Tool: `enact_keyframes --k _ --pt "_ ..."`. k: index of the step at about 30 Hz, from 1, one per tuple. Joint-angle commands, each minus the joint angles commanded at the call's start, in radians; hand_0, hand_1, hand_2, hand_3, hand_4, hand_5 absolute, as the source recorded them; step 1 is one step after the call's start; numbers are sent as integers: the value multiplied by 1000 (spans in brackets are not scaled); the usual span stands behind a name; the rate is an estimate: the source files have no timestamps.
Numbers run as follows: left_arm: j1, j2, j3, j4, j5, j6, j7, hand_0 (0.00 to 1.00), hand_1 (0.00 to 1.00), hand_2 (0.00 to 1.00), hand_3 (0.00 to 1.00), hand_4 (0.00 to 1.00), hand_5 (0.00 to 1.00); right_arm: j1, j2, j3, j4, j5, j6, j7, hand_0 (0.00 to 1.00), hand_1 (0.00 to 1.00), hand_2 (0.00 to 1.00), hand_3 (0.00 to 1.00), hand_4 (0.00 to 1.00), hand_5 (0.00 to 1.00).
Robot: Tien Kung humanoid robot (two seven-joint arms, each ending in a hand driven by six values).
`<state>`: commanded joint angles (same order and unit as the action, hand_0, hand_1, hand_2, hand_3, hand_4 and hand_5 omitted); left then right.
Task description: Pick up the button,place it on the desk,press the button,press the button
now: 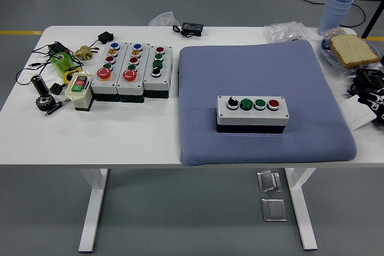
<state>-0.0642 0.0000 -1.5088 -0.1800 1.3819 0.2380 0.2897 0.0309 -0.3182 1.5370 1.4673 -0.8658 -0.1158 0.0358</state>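
A grey button box (252,113) with a black selector knob, two green buttons and a red button sits on the blue padded mat (264,70), near the mat's front middle. Nothing touches it. My right hand (368,87) shows only partly at the picture's right edge, over the table beside the mat's right side and well apart from the box. My left arm does not show.
Three more button boxes (130,71) stand side by side left of the mat, with a small switch box (79,89), a green tape roll (60,62), cables and a gear further left. Bread (353,50), stacked cups (337,6) and a plastic bag (285,30) lie at the back right.
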Motion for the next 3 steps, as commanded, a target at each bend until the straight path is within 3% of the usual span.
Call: enact_keyframes --k 3 --pt "2 0 -5 0 8 0 1 538 421 425 420 260 470 1 -2 -1 1 -2 3 1 650 602 647 652 748 500"
